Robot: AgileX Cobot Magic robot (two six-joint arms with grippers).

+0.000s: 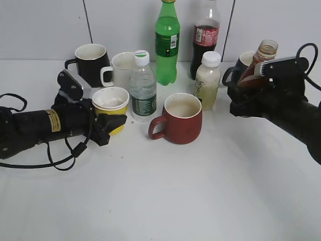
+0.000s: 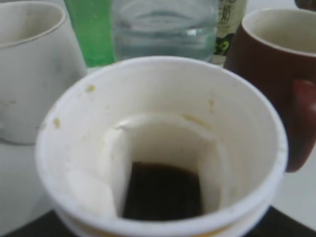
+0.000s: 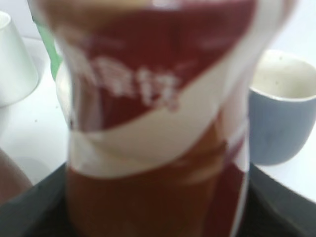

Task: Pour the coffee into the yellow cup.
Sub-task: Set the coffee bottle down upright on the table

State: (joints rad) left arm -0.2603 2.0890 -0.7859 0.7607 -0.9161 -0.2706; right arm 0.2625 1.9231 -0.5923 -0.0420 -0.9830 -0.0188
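Yellow paper forms the tapered cup [image 1: 111,108], with a white rolled rim and stained white inside; a little dark liquid [image 2: 163,192] sits at its bottom. It is just above the white table [image 1: 200,191], clamped in the left end effector [image 1: 108,125], beside the glossy dark red mug [image 1: 179,119]. Well to the right, the right end effector [image 1: 251,93] is closed round the curvy brown glass coffee bottle [image 1: 258,65], capless, tilted a little, raised off the table.

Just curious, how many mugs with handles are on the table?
4: black mug back left, white mug beside it, red mug centre, blue mug behind the right gripper, mostly hidden.
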